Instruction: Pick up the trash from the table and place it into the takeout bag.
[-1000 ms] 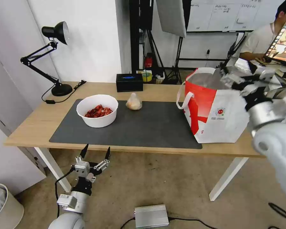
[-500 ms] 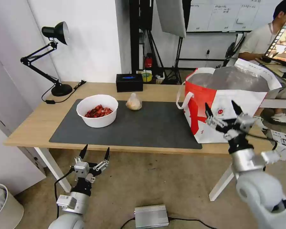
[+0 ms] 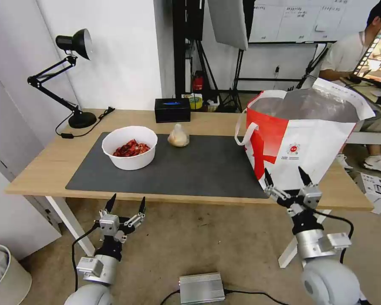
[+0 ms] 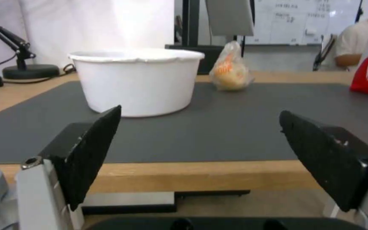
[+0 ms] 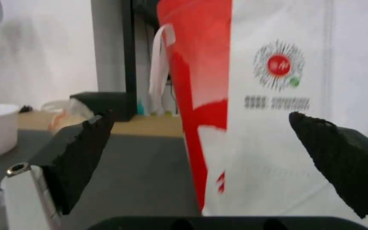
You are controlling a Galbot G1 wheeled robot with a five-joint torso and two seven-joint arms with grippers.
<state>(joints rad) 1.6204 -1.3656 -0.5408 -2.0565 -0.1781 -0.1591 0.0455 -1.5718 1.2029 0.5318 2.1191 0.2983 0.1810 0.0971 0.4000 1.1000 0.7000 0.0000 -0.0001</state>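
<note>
A white-walled room with a beige floor holds the table (image 3: 38, 167), a long light-wood top on white legs, with a dark grey mat (image 3: 199, 169) over its middle

The bag (image 3: 309, 144) is the largest thing on it: white with red side panels, foil-lined and open at the top, a white loop handle hanging off its red side. It stands at the mat's right end, directly ahead of the right pincer (image 3: 285, 180), which hangs just in front of the table's near edge, before the lower part of the bag's white face. In the right wrist view the bag's round logo sits between the two black fingers (image 5: 81, 153), close ahead. That pincer is spread wide and holds nothing

The bowl (image 3: 130, 147), white and round with red shells inside, sits on the mat's left part, straight ahead of the left pincer (image 3: 126, 204) and well beyond it. The left pincer waits low in front of the table's near edge, tips pointing level and forward, equally wide open and empty; in its wrist view the bowl (image 4: 137, 80) rises just above its left finger

The small clear bag with a beige lump (image 3: 178, 136) stands on the mat's far edge, beyond the left pincer and to its right, near the bowl but apart from it

Behind it a black box (image 3: 172, 109) sits at the table's far edge, and a black lamp (image 3: 74, 80) stands at the far left corner
</note>
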